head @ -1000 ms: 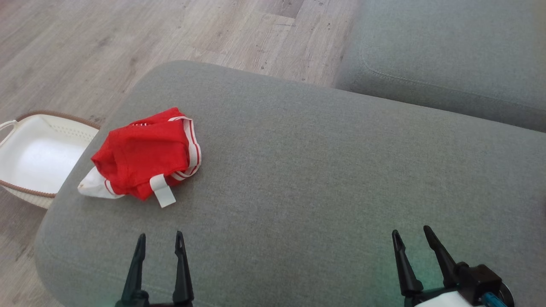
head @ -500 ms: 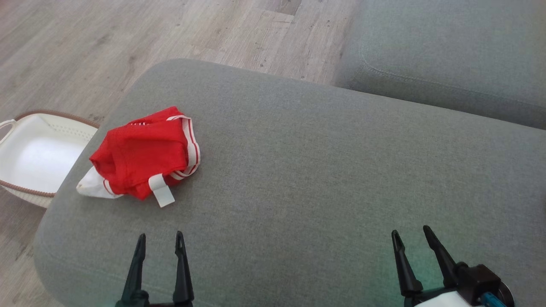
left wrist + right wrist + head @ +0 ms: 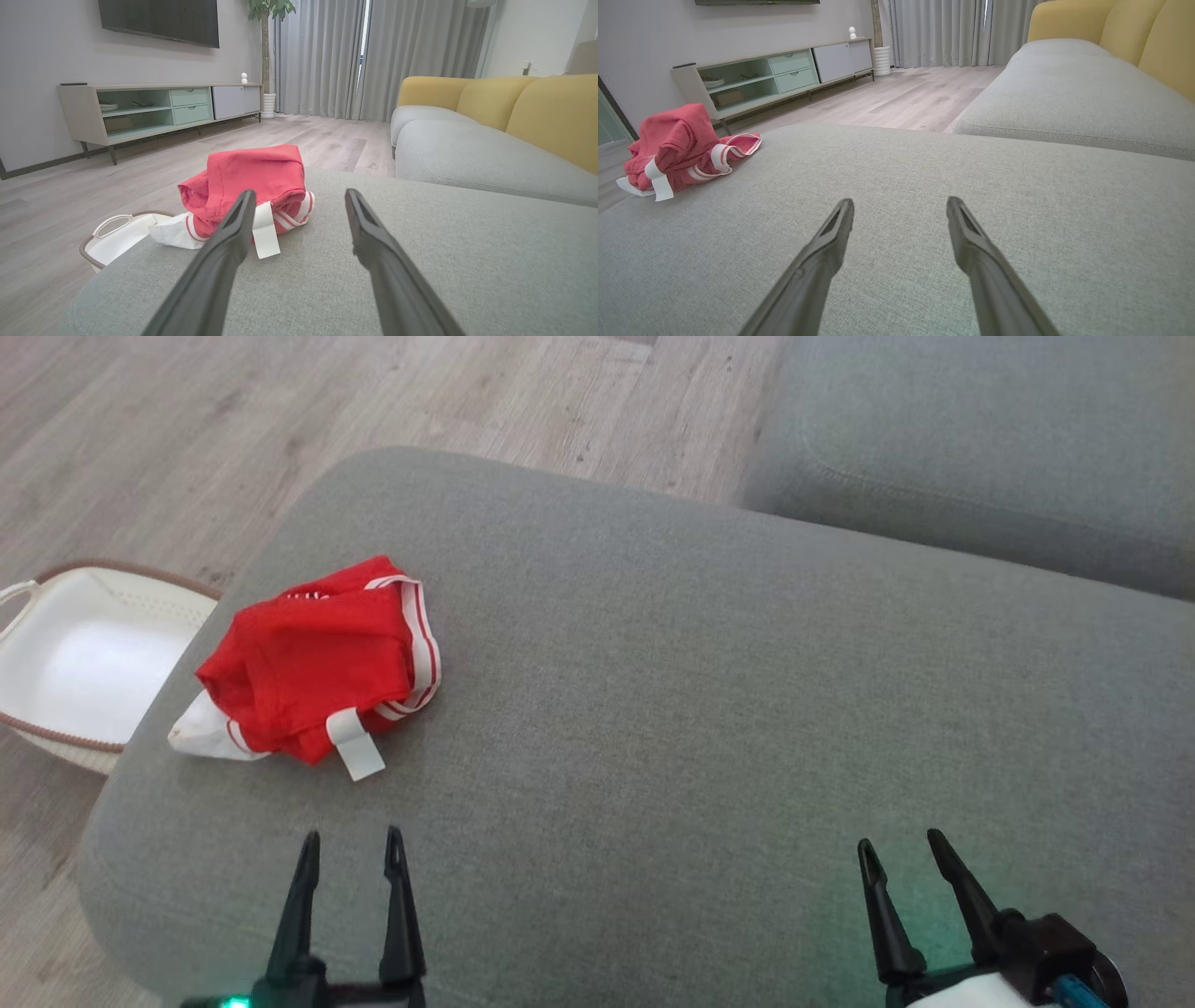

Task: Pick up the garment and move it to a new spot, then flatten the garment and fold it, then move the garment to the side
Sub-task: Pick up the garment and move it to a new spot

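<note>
Garment [image 3: 254, 175] partly behind left fingers [image 3: 224, 252]; basket [image 3: 121, 602] cut by edge

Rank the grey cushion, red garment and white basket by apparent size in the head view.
1. grey cushion.
2. red garment and white basket, about alike; the cushion hides part of the basket.

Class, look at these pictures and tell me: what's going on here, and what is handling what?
Nothing is being handled yet. A crumpled red garment with white stripes lies near the left edge of a grey cushion, beside a white basket on the floor. The robot's left gripper is open just short of the garment and points toward it. The right gripper, also open, is over bare cushion far to the right. The pick-up has not begun.
</note>
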Motion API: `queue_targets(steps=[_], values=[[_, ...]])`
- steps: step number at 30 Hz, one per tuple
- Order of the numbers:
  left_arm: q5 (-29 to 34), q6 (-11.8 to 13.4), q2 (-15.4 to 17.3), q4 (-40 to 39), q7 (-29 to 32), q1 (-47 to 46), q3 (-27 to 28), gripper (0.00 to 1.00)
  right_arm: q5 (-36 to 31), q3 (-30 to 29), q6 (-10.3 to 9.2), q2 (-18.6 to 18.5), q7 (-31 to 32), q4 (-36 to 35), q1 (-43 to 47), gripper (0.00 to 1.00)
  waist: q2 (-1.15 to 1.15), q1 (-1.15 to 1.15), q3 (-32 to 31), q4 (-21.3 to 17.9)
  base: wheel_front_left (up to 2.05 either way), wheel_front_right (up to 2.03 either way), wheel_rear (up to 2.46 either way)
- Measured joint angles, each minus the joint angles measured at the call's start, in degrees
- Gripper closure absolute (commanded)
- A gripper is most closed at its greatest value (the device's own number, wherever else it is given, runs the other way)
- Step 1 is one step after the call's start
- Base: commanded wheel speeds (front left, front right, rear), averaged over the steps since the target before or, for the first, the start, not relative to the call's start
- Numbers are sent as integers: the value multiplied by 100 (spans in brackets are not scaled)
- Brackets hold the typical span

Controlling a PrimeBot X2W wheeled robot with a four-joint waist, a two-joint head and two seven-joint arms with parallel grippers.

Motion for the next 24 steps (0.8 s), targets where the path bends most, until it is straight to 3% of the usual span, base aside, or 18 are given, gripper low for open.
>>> queue_targets(steps=[6,13,17,24], values=[[57,-176,-2,-65,0,-555,14,0,-78,-54,0,-30,0,-55,-95,0,0,0,285,31,0,0,0],[124,-501,83,24,-1,-2052,348,0,-123,-23,0,-378,0,-158,-677,0,0,2,880,17,0,0,0],[92,-603,336,624,16,-2957,682,0,-132,20,0,-628,0,-225,-956,0,0,2,1251,-58,0,0,0],[-371,-967,557,1716,846,-4594,947,0,-201,70,-1,-968,-14,-339,-1412,0,0,2,1885,-243,0,0,0]])
